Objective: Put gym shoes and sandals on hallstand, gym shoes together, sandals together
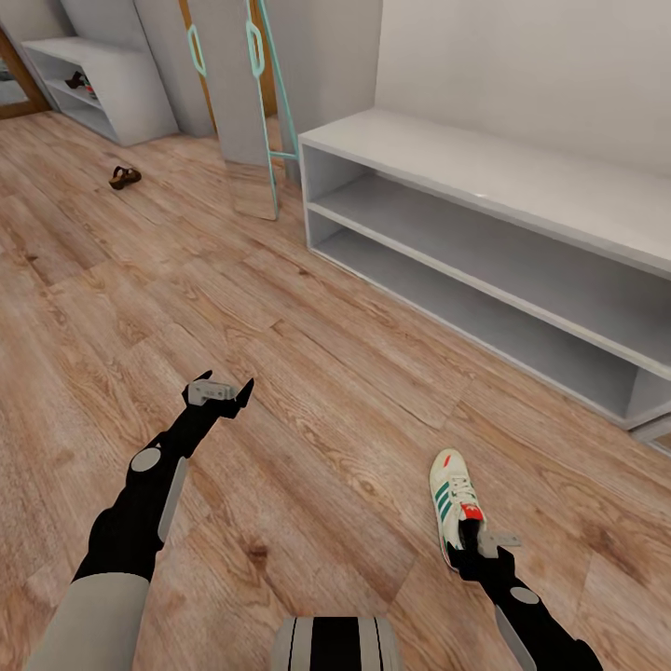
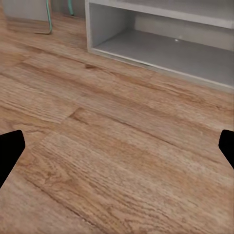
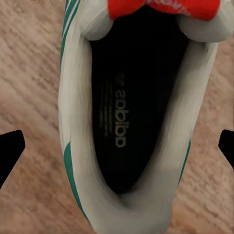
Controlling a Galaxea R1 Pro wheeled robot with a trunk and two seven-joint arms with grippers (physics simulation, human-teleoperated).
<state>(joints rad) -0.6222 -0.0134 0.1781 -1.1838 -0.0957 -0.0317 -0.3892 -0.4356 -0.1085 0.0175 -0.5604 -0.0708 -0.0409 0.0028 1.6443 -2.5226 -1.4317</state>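
Note:
One gym shoe [image 1: 452,494], cream-white with green stripes and a red tongue tab, lies on the corridor floor [image 1: 308,391] at the front right. My right gripper [image 1: 485,541] hovers open over its heel. In the right wrist view the shoe's dark opening [image 3: 122,112] sits straight below, with a fingertip [image 3: 10,148] out to each side of it and apart from it. My left gripper [image 1: 221,390] hangs open over bare planks, holding nothing. A brown sandal [image 1: 124,177] lies far off at the back left. The hallstand [image 1: 112,65] stands beyond it, small dark things on its shelf.
A long white two-shelf bench [image 1: 522,177] runs along the right wall, its slots bare; the left wrist view shows its end [image 2: 161,29]. A tall panel with a teal frame [image 1: 244,102] leans beside it. Open floor lies between both arms and the sandal.

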